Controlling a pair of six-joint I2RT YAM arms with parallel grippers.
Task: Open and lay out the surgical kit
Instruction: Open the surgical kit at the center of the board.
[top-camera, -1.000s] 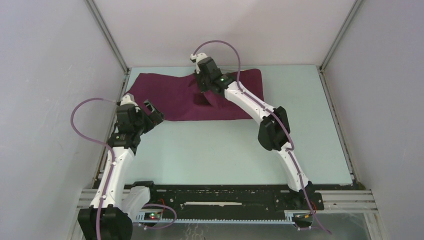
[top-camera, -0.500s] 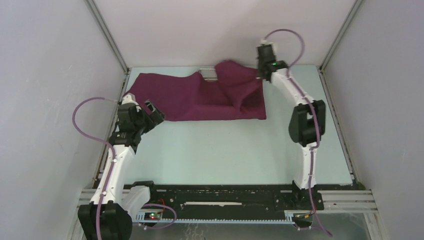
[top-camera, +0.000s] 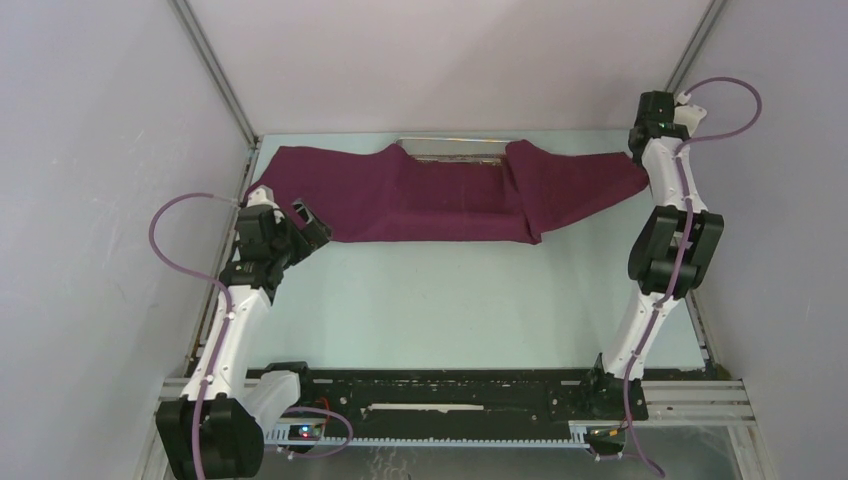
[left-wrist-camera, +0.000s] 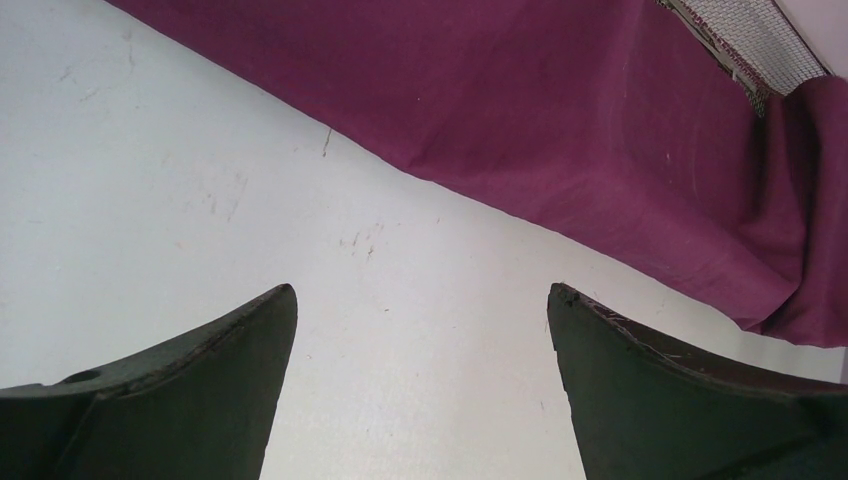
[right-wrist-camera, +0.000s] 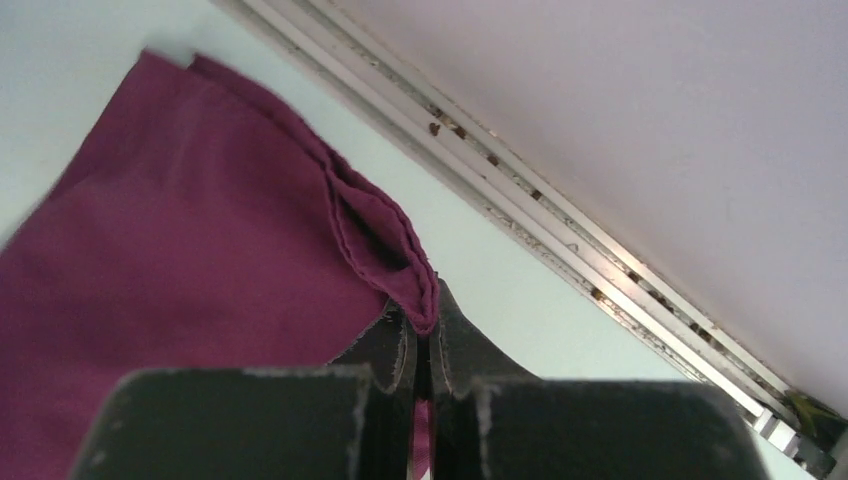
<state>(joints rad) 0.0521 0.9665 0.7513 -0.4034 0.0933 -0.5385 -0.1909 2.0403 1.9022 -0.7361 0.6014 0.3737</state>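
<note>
Pinching a corner of the maroon cloth wrap (right-wrist-camera: 200, 250), the right claw (right-wrist-camera: 422, 325) holds it stretched toward the desk's (top-camera: 450, 300) far right corner. The left claw (left-wrist-camera: 420, 290) gapes empty near the cloth's front edge. Only the mesh tray's (top-camera: 455, 152) back edge shows, so I'd judge most of the unwrapping and all the laying out is left.

Cloth (top-camera: 400, 195) over tray (top-camera: 455, 150) blocks far strip; near tabletop (top-camera: 450, 300) open.

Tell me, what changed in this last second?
The right gripper, shut on a corner of the maroon cloth, swung from the middle of the wrap to the far right of the table. This pulled that flap open and uncovered the far edge of the mesh tray. The left gripper stayed open and still by the wrap's left end.
</note>
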